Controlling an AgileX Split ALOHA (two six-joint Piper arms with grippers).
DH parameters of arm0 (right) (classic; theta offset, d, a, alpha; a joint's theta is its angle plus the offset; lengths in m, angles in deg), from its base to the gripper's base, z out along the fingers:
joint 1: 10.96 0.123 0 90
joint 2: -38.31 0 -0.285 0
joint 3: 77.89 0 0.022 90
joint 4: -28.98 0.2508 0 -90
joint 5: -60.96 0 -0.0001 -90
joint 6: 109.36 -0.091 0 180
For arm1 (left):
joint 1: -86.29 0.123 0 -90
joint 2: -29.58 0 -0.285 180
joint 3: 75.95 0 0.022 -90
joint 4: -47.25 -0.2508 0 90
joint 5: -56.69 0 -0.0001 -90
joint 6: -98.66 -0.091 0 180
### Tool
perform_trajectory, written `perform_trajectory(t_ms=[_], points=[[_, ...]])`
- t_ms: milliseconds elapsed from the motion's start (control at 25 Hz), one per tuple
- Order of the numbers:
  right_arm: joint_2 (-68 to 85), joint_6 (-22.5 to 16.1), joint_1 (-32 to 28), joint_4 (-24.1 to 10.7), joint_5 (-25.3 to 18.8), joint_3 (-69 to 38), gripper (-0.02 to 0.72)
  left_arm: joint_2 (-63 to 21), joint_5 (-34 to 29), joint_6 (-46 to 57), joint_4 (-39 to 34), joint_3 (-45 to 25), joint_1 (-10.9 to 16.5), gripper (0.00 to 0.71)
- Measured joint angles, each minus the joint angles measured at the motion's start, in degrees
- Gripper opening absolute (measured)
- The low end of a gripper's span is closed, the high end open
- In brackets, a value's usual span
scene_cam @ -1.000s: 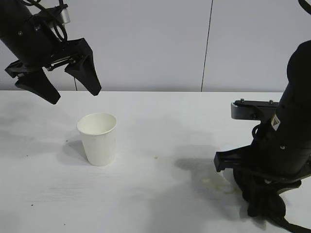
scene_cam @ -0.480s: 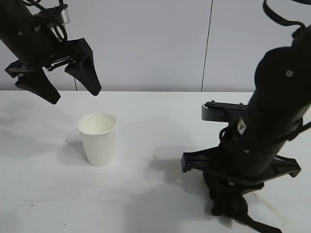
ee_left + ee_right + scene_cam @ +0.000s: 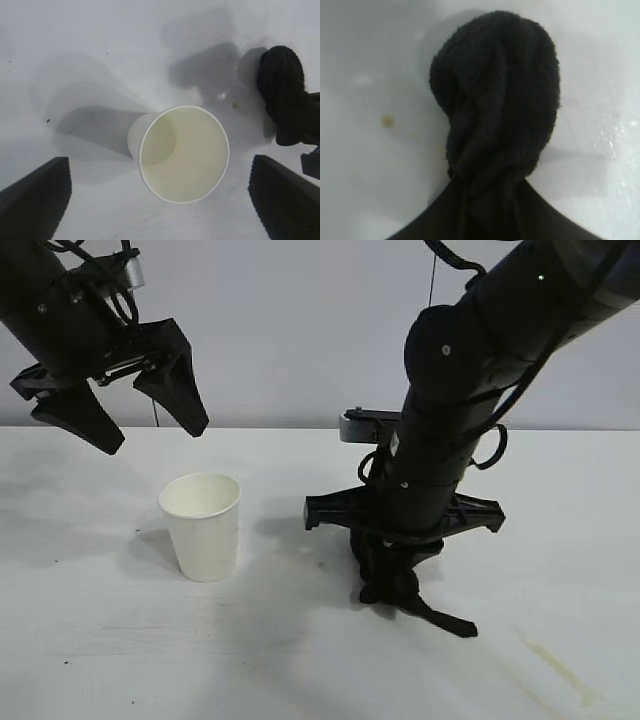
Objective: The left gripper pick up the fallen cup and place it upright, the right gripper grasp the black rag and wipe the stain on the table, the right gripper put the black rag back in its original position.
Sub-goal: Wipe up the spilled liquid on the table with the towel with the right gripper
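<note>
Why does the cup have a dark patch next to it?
That is its shadow: in the exterior view the cup throws soft grey onto the table on its left-arm side; in the left wrist view a wider shadow spreads beside it; in the right wrist view wet table glints near the black rag.

We see a test bench in a lab, not a home: a wide matte white tabletop [image 3: 120,660] stands before a plain pale grey panelled wall [image 3: 300,330], and two black robot arms with cables are mounted over it.
</note>
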Motion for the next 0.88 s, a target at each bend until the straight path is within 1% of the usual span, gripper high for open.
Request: perform_trajectory(t_ms=[160, 280, 480, 720, 880], points=[[-1.14, 0.17, 0.0, 0.0, -0.02, 2.06, 0.095, 0.0, 0.01, 0.0, -0.78, 0.0, 0.0, 0.694], [-1.25, 0.17, 0.0, 0.0, -1.1, 2.28, 0.095, 0.0, 0.06, 0.0, -0.75, 0.0, 0.0, 0.694], [-0.72, 0.17, 0.0, -0.29, -1.45, 1.83, 0.095, 0.0, 0.06, 0.0, -0.79, 0.0, 0.0, 0.694], [3.88, 0.18, 0.0, -2.11, -2.32, -5.63, 0.095, 0.0, 0.01, 0.0, -0.79, 0.0, 0.0, 0.694], [7.63, -1.04, 0.0, -2.94, 0.09, -12.68, 0.095, 0.0, 0.01, 0.0, -0.79, 0.0, 0.0, 0.694]])
